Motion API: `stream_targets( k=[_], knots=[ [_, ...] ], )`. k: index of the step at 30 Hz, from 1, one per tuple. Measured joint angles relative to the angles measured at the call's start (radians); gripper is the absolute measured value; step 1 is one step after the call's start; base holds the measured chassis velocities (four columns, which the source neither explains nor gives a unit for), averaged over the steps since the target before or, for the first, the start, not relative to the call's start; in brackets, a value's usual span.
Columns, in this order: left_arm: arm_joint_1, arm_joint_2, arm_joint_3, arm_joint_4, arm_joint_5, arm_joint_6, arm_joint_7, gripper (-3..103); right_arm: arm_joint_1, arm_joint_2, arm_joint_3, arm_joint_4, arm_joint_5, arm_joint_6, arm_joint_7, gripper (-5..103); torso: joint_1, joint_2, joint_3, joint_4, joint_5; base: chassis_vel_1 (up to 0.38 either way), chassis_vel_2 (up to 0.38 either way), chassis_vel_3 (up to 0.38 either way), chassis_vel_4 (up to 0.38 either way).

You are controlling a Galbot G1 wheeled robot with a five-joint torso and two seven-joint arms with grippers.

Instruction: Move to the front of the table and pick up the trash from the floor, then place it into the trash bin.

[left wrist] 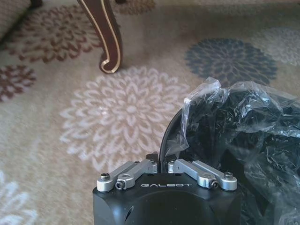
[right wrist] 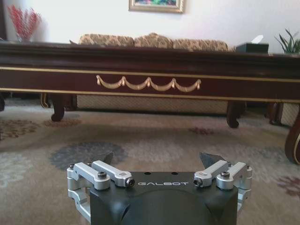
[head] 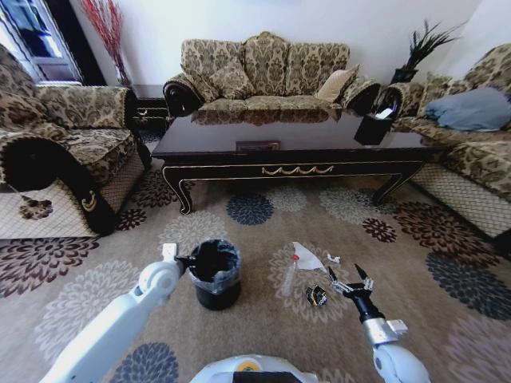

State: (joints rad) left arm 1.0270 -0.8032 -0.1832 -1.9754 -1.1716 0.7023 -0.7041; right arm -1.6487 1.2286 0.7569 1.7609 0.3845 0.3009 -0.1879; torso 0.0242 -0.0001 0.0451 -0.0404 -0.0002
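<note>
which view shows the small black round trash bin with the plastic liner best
The head view: the small black round trash bin stands whole on the floral carpet, with the left gripper shut on its rim. The left wrist view gives a close look at its crinkled liner and rim, not its body. The right wrist view faces the table instead.

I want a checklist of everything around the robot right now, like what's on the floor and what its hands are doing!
Surface: beige flower-patterned carpet floor.
Job's things: small black round bag-lined trash bin; white sheet, clear plastic bottle with red cap, dark shiny wrapper and tiny white scrap lie right of it; glossy dark coffee table beyond.
Clutter: black tissue holder on the table.
Hands: left hand shut on the bin's rim; right hand open beside the wrapper.
Cables: nothing seen.
Surroundings: patterned sofas.
</note>
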Motion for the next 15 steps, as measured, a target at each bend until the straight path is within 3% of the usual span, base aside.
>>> stream_targets(
  k=[6,15],
  knots=[
    [0.039,0.026,-0.053,-0.043,-0.001,0.001,0.006,4,0.021,0.007,-0.030,-0.065,0.055,-0.055,0.038,100,0.000,0.000,0.000,0.0004,-0.0001,0.000,0.000,0.000,0.000],
    [0.109,0.013,-0.087,-0.093,0.037,-0.020,0.031,4,0.054,0.074,-0.087,-0.222,0.044,-0.054,0.043,100,0.000,0.000,0.000,0.0001,0.0003,0.000,0.000,0.000,0.000]
  ],
)
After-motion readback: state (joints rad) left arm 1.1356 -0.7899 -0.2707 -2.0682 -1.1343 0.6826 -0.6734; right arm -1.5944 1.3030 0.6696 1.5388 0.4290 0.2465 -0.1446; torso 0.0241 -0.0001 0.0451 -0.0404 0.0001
